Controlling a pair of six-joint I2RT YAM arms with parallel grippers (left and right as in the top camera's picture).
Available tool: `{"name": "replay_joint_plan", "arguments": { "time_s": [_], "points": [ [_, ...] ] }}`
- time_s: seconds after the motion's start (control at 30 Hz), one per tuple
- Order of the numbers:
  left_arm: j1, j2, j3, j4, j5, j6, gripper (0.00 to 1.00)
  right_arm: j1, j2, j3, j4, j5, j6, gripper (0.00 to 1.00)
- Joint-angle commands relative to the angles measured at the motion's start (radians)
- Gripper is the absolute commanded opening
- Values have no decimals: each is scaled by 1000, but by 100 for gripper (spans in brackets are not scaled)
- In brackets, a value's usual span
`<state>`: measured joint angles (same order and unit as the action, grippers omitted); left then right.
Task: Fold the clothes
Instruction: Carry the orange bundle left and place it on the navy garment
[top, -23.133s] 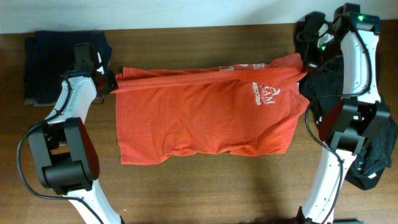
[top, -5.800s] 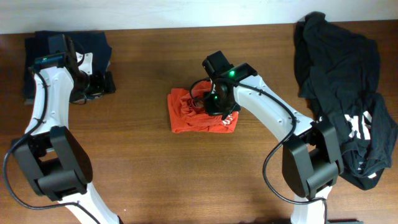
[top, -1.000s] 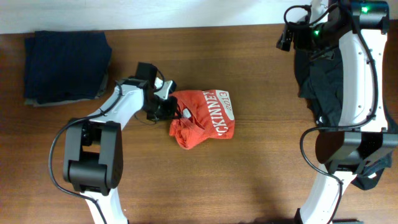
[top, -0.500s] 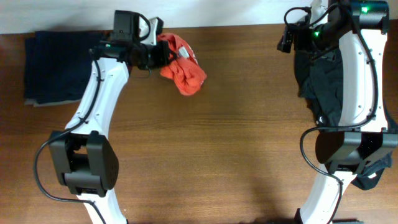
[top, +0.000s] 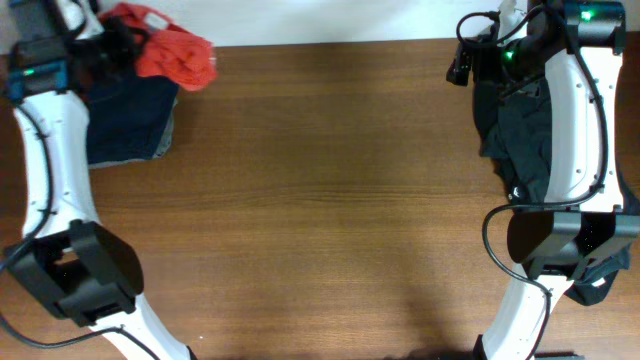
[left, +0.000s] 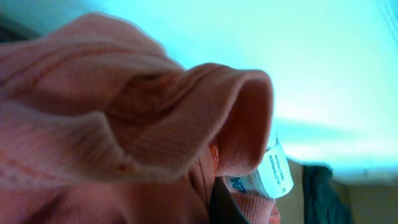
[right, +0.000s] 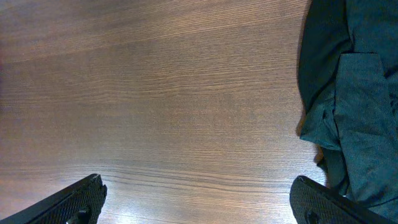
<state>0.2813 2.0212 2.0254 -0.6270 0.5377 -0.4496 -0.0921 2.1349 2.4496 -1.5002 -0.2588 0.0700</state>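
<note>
Overhead, the shirt (top: 170, 50) is seen bunched into a loose orange-red bundle at the far left corner of the bench (top: 330, 200). It is held up by the left gripper (top: 112, 48), which is clenched on its left end. The bundle trails to the right of the gripper, so its long axis runs roughly across the bench. The navy stack (top: 125, 120) lies just below the bundle and on its near side. If the shirt is to be laid there, a short move down and toward the robot is judged to be needed. The bundle looks rumpled rather than flat, so it may need squaring once released. The right gripper (top: 462, 62) hangs at the far right, at the left edge of the black garments (top: 530, 140). That pile stretches from far to near along the right edge, and the right arm is plainly the nearer one to it.

From the left wrist, the view is filled by ribbed orange fabric, with a white label (left: 275, 175) tucked at a fold. The gripper itself is mostly hidden by cloth.

From the right wrist, the right gripper (right: 196, 190) is shown spread wide and holding nothing. Bare bench is seen between its fingertips, and the black garments (right: 354, 93) lie to its right, apart from it.
</note>
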Motion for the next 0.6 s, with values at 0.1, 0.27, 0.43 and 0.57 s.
{"name": "replay_joint_plan", "arguments": {
  "time_s": [0.1,0.27,0.43,0.57],
  "points": [
    [86,-41,31,113,-175,-156,1,0,-1,-6,-15,10,-11,99],
    [97,-28,31,155,-323,-168,1,0,-1,-6,-29,9,-11,99],
    [103,50,31,259,-313,-168,1,1,-1,-6,-32,9,-11,99],
    [108,112,31,322,-266,-168,1,1,0,-6,-37,9,-11,99]
  ]
}}
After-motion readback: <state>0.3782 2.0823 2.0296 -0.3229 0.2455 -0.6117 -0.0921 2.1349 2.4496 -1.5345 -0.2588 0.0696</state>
